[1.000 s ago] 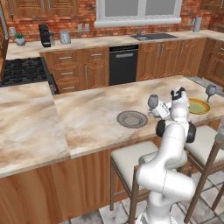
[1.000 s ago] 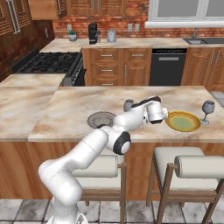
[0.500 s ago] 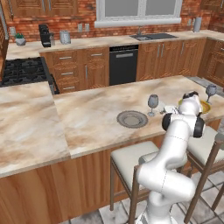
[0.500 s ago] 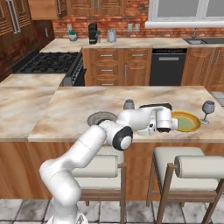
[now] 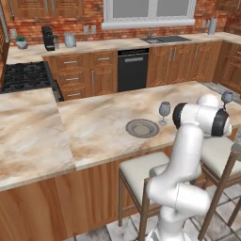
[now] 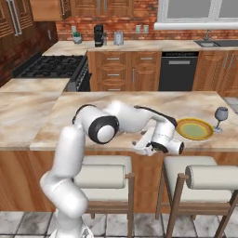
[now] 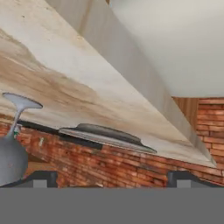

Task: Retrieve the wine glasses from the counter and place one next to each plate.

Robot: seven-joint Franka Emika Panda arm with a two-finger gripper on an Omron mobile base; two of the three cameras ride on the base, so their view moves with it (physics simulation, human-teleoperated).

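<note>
Glasses stand on the island: one (image 5: 164,111) beside the grey plate (image 5: 142,127), another (image 6: 221,118) beside the yellow plate (image 6: 194,128); gripper (image 7: 111,178) gapes wide, empty.

arm (image 6: 69,162): you see glossy white rounded tube links
joints (image 6: 103,129): you see white discs ringed in black
hand (image 6: 160,142): you see a white blocky housing
finger tips (image 7: 43,178): you see two small dark grey pads

Two rear base views share island (image 5: 94,132), hand view inverted, close
</note>
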